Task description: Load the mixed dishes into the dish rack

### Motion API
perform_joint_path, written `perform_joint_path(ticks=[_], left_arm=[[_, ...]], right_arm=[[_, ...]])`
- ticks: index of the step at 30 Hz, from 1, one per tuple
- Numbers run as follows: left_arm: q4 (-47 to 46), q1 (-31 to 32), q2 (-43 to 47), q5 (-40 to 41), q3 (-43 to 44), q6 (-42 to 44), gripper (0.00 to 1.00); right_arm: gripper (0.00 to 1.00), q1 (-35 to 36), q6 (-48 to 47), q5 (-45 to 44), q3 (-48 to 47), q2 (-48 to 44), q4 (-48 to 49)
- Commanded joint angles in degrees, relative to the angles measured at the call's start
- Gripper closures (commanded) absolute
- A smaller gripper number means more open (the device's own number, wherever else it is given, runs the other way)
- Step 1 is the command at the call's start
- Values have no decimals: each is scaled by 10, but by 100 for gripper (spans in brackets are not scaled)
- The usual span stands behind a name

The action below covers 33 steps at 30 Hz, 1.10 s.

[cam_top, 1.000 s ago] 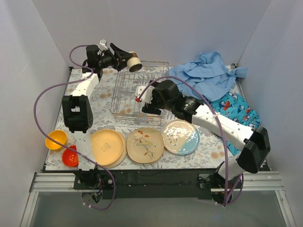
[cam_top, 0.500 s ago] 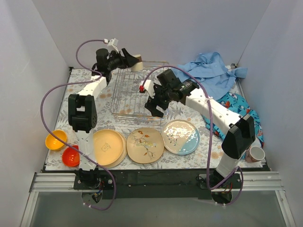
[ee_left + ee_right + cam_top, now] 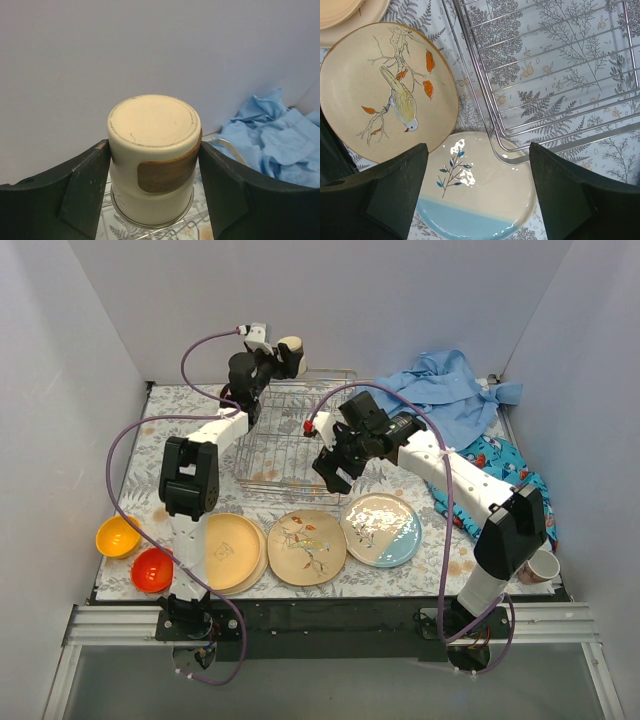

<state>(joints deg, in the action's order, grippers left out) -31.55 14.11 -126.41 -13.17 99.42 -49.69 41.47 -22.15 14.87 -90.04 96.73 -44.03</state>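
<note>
The cream cup (image 3: 291, 348), grasped base-up by the left gripper (image 3: 279, 360), has been moved over the far-left corner of the dish rack (image 3: 290, 435). The right gripper (image 3: 335, 468), released and empty, has been shifted slightly above the rack's near edge. The table (image 3: 440, 558) is covered in fern print and is enclosed by pale walls (image 3: 400, 300).

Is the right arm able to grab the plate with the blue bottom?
Probably yes: the right hand hangs open over the blue-and-cream plate, with nothing lying on it.
</note>
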Motion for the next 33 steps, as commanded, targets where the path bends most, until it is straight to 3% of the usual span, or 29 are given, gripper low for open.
perform_joint_path(ticks=[1,13,22,33], left_arm=[[-44,6,-22,92,11,60,72],[-97,9,-78,155,37,95,73],[-80,12,-95,175,29,94,74],[-69,17,-71,188,-43,94,64]], right_arm=[[11,-2,19,-11,7,-29,-2],[11,-3,16,-30,36,-41,-1],[11,-3,12,-35,65,-46,17],[11,-8,4,-50,54,-39,18]])
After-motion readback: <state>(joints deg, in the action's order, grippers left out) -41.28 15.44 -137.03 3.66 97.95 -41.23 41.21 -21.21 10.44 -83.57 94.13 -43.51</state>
